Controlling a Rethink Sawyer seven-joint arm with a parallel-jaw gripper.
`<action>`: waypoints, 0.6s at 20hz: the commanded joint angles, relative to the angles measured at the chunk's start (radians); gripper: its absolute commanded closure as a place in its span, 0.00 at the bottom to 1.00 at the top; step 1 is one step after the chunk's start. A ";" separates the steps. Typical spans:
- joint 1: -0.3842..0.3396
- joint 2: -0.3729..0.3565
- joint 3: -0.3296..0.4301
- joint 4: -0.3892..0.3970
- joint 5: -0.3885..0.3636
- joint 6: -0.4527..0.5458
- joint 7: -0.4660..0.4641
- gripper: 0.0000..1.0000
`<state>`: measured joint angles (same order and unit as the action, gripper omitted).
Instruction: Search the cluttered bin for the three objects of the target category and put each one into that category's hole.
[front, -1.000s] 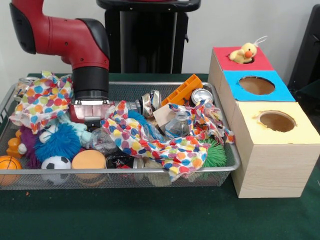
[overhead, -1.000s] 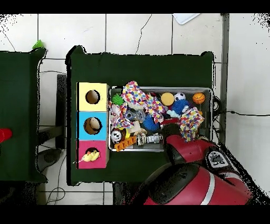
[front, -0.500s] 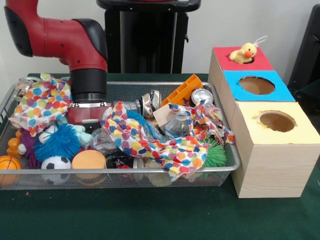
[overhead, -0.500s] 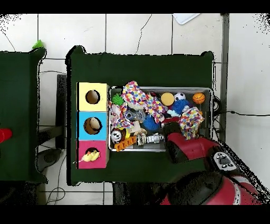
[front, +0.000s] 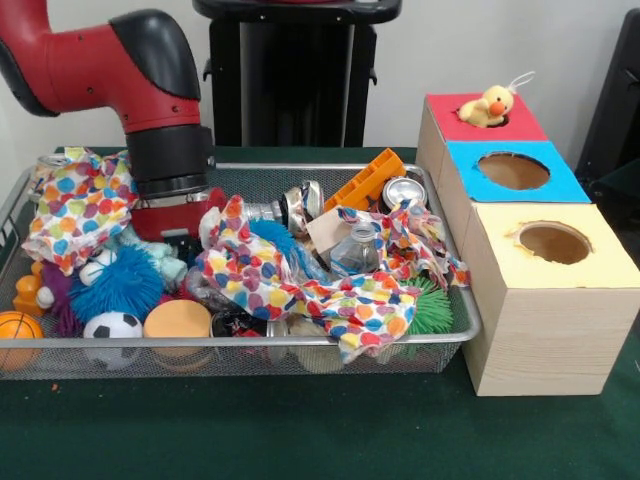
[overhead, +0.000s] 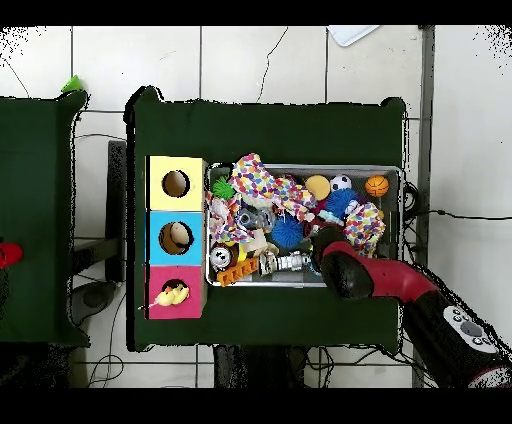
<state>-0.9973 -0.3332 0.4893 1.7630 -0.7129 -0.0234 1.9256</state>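
My gripper (front: 177, 217) is down in the left half of the wire bin (front: 455, 300), between two polka-dot cloths (front: 75, 205) (front: 300, 285). Its lower part is hidden by the clutter. In the overhead view the gripper (overhead: 322, 241) is covered by the wrist. Around it lie a blue fuzzy ball (front: 115, 285), a soccer ball (front: 112, 326), a round orange tub (front: 177, 320), a small basketball (front: 18, 330) and a green spiky ball (front: 430, 308). A clear bottle (front: 355, 250), cans (front: 403, 191) and an orange block (front: 368, 178) lie further right. A yellow duck (front: 488, 105) sits in the red hole.
A row of three wooden boxes stands right of the bin, with a red top (front: 455, 125), a blue top with an open hole (front: 513, 170) and a yellow top with an open hole (front: 553, 242). Green cloth (front: 300, 430) covers the table. A black stand (front: 295, 70) rises behind the bin.
The arm's upper links swung away while the wrist stayed over the bin's left half. The middle polka-dot cloth shifted a little toward the gripper.
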 joint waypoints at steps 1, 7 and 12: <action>0.022 0.000 0.104 0.183 0.117 0.205 0.089 1.00; 0.060 -0.020 0.085 0.185 0.164 0.200 0.089 1.00; 0.081 -0.029 0.075 0.184 0.187 0.205 0.076 1.00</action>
<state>-0.9578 -0.3549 0.5001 1.9061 -0.5987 0.0487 1.9258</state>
